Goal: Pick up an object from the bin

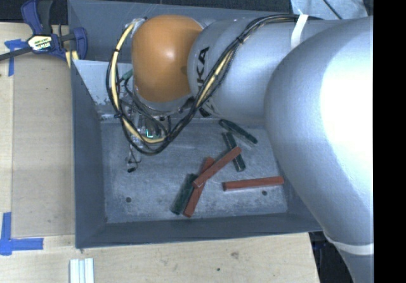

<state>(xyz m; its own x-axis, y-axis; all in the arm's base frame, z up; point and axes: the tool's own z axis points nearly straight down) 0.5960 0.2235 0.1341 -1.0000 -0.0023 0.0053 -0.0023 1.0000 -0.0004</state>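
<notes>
Candidate things for the pick lie right of the bin's middle: two crossed red-brown sticks [214,169], a dark green stick [183,194] touching their near-left ends, a separate red-brown bar [252,183] just to the right, and two more dark green sticks [235,141] farther back. The tool [138,142] hangs under the arm's orange cover [162,56] over bare floor in the far-left part of the grey bin [89,167], apart from every stick; whether it is released or clenched cannot be told, since cover and cables [120,85] mask it. Likely hazards: a descent here would probably close on nothing; so near the far-left walls, the wrist or cables may scrape the metal; among the crossed sticks, a grasp could catch two at once or flick one aside.
</notes>
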